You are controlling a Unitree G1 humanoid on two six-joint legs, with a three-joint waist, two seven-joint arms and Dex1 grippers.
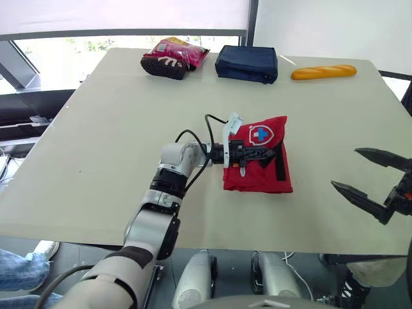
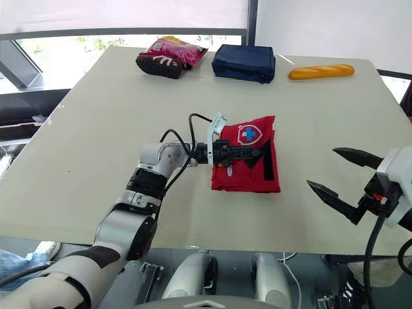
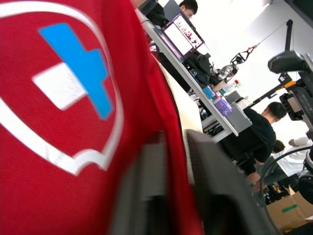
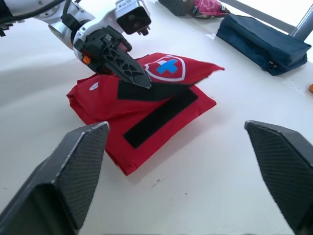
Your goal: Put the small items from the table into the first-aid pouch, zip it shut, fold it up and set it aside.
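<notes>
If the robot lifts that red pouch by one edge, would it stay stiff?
Probably floppy: the red pouch is soft cloth, its top flap wrinkles beside the left gripper. Unlikely to roll: it lies flat in folded layers.

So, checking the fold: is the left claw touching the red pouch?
Touching. The left wrist view shows the red pouch pinched between the fingers of the left claw.
</notes>
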